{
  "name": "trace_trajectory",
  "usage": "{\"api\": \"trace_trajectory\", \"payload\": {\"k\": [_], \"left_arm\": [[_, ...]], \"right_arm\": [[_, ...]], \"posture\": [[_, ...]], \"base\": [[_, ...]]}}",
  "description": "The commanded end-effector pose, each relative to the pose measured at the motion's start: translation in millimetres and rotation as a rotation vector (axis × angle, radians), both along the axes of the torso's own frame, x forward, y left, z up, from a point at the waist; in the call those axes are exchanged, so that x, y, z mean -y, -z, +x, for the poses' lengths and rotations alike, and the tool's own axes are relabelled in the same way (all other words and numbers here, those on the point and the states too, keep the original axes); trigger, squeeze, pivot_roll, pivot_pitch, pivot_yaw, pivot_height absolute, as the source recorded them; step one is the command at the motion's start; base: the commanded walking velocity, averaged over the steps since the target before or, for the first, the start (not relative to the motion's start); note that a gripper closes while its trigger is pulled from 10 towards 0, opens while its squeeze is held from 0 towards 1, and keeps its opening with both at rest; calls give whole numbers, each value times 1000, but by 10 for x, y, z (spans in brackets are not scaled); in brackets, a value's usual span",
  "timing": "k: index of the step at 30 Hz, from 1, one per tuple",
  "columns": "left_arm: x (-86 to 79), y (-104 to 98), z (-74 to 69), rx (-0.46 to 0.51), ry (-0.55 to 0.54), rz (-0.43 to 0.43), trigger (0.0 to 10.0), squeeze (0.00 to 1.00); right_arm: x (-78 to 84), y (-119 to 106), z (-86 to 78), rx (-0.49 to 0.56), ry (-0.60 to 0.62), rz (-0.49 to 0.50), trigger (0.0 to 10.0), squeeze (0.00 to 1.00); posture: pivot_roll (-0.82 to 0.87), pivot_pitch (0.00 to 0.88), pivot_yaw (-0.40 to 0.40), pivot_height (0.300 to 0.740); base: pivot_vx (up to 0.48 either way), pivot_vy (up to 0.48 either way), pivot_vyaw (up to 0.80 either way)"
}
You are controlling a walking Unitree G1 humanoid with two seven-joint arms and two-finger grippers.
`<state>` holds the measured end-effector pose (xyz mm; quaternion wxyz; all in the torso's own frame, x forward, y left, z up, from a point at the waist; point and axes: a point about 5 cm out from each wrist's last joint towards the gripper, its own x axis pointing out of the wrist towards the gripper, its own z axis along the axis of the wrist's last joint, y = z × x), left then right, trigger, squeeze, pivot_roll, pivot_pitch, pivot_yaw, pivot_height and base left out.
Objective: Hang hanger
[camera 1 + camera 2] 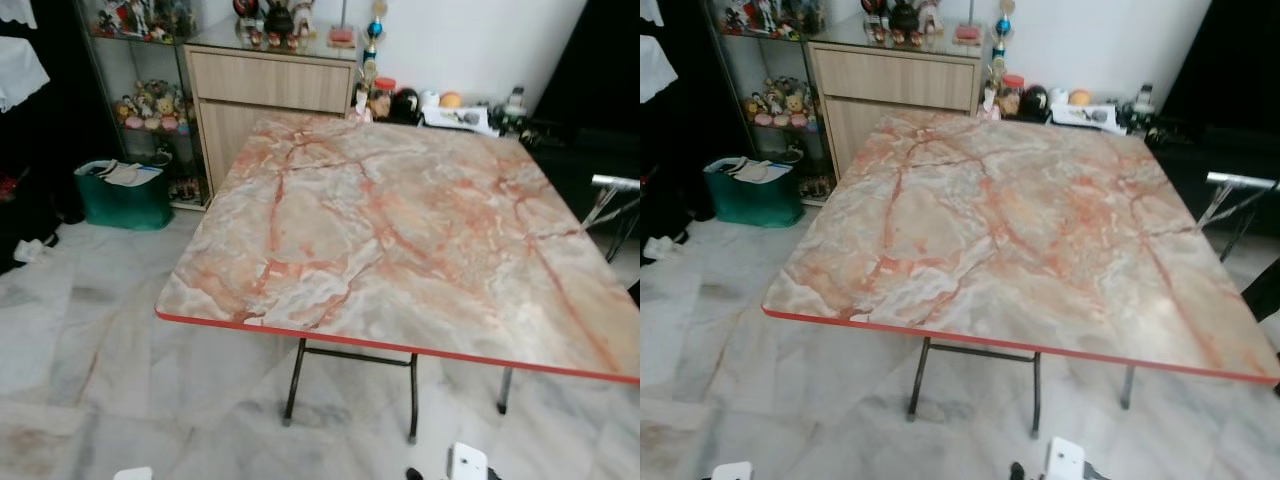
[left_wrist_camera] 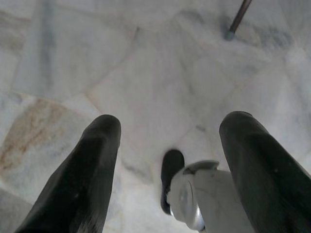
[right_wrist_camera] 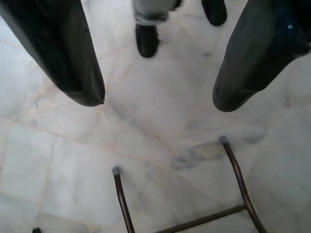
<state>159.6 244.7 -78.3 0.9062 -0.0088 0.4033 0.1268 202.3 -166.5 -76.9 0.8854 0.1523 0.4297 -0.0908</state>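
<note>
Left wrist view has the left gripper (image 2: 170,145) spread and empty above the marble floor (image 2: 146,73); the right gripper (image 3: 158,97) likewise, both arms idle near the folding table (image 1: 400,230), no hanger visible.

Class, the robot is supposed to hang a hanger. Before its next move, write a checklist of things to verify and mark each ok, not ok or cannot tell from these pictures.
1. Hanger located: not ok; none lies on the marble table.
2. Place to hang it found: cannot tell; clothes hang at far left, but only the end of a metal rail shows at the right edge.
3. Left gripper free: ok; fingers open, holding nothing, pointing at the floor.
4. Right gripper free: ok; fingers open, holding nothing, above the table legs.
5. Path to the left: cannot tell; a green bin stands on the floor there.
</note>
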Motion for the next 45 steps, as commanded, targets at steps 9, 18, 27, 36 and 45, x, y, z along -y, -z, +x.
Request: {"api": "trace_trajectory", "payload": {"k": [9,18,27,36,45], "left_arm": [[17,33,-58,-19,-9,-15,10000,0],[-1,52,-103,-44,-10,-17,10000,0],[20,59,-102,-53,11,-20,10000,0],[58,78,-118,-62,3,-30,10000,0],[166,125,-165,-84,7,-44,10000,0]], "right_arm": [[24,-16,23,11,4,-3,10000,0],[4,-21,32,20,0,2,10000,0],[5,-27,42,26,5,0,10000,0],[15,-27,40,27,2,-2,10000,0],[29,-29,40,29,-8,-11,10000,0]], "posture": [[230,21,-79,740],[227,25,-74,740],[218,29,-76,740],[212,28,-83,740],[208,25,-90,740]], "base": [[0,-430,0],[0,-429,0],[0,-445,0],[0,-449,0],[0,-450,0]]}}
